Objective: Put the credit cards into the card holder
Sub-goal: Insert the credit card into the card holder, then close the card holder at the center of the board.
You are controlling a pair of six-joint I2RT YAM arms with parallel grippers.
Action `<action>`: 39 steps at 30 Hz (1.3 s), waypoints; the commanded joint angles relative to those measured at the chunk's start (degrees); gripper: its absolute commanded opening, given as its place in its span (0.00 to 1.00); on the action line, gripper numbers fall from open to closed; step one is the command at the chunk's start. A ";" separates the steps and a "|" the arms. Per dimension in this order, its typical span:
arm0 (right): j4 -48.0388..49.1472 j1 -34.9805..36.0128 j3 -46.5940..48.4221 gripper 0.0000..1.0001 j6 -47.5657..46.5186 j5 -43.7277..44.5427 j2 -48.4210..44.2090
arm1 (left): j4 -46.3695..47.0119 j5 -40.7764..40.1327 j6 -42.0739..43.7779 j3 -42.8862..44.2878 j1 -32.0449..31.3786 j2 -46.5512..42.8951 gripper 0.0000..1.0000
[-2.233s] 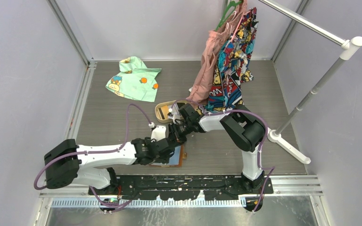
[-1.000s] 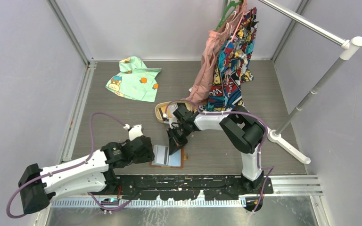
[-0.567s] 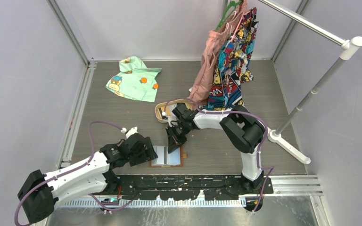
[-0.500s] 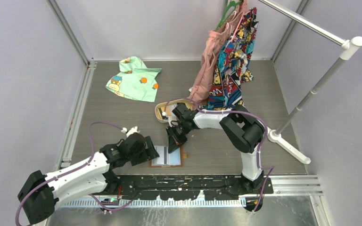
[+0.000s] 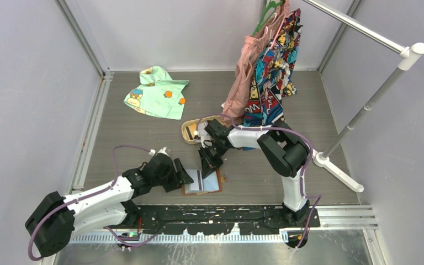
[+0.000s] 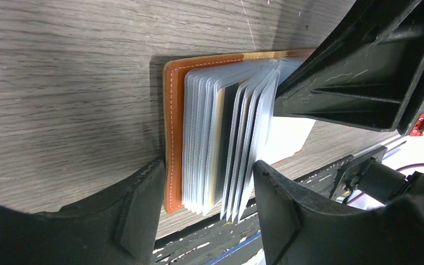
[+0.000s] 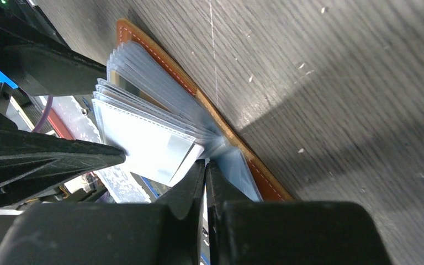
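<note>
Looks like the insertion step, midway. Finds the brown leather folding card holder open on the grey wood-grain bench near the arm bases, clear sleeves fanned. Shows the left gripper spread astride its stitched end, not clamping. Shows the right gripper pressed together, seemingly on a thin white plastic card at the sleeve mouths. Next, probably: line the card's edge with one pocket, then slide in while steadying the holder.

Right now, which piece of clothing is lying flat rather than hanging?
The mint-green shirt, flat on the table; the pink garment and the comic-print garment are both hanging.
</note>
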 commanded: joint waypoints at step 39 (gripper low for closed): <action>-4.29 -3.89 2.66 0.19 -6.82 -0.44 -6.80 | 26.89 6.23 -1.34 10.23 -0.93 13.72 0.50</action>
